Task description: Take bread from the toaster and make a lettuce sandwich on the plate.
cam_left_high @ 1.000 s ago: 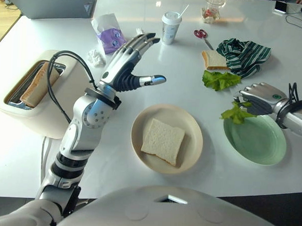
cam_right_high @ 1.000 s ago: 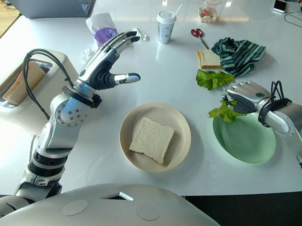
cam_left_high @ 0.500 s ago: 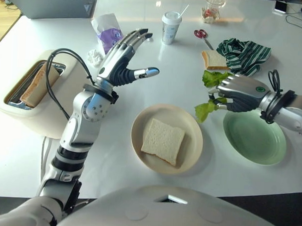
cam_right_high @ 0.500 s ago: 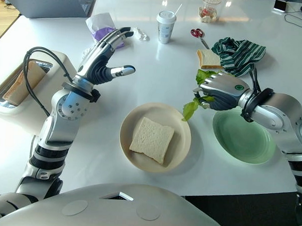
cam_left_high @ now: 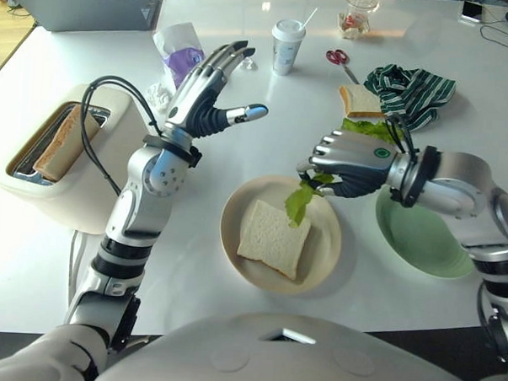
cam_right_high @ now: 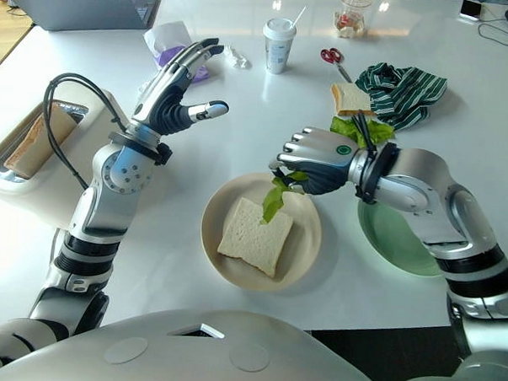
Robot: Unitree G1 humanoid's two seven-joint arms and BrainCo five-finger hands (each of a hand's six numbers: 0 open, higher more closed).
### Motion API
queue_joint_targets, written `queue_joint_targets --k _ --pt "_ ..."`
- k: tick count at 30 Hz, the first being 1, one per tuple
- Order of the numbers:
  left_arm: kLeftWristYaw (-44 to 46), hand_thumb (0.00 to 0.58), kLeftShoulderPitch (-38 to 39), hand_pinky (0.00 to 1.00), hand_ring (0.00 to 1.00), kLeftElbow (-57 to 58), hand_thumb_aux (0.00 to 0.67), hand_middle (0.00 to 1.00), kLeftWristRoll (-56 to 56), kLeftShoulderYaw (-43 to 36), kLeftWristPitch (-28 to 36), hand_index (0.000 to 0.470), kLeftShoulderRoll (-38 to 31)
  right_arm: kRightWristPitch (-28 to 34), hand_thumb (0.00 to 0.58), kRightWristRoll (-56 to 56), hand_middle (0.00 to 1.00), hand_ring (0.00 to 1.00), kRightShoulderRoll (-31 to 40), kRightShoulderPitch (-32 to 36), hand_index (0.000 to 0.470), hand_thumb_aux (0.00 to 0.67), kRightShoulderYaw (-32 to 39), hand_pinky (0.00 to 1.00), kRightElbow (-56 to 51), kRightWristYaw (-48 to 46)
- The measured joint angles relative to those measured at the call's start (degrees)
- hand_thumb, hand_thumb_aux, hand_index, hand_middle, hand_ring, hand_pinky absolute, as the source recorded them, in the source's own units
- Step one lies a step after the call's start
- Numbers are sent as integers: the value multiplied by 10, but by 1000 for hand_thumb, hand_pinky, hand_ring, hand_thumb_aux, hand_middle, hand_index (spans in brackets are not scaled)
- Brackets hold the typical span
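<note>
Above the white table I hold the right hand, clamped on lettuce, just upper right of the bread slice.

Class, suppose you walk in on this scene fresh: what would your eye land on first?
The right hand dangles a lettuce leaf over the bread slice on the cream plate, front and centre. On the left, the left hand is raised open beside the toaster, which holds a second slice.
</note>
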State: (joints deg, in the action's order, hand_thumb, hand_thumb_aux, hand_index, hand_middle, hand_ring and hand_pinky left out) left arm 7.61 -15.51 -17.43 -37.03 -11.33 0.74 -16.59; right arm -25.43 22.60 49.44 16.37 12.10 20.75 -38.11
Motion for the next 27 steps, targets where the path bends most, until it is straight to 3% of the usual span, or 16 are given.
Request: queue_joint_targets --k 6,12,18,27 --pt "-9 0 -3 0 0 11 0 0 -1 -4 -2 0 6 -20 580 43 1000 1000 -39 53 470 670 35 1000 -69 5" --pt "-11 0 -4 0 0 12 0 0 -2 -14 -3 0 10 -39 580 67 1000 1000 -61 64 470 670 64 1000 -96 4" --pt "-11 0 -4 0 0 12 0 0 -6 -18 -2 0 10 -41 580 67 1000 1000 -78 25 470 670 104 1000 -61 -22" --pt "-11 0 -6 0 0 15 0 0 -6 -17 -2 0 10 -31 580 44 1000 1000 -64 -16 470 670 108 1000 -36 -67"
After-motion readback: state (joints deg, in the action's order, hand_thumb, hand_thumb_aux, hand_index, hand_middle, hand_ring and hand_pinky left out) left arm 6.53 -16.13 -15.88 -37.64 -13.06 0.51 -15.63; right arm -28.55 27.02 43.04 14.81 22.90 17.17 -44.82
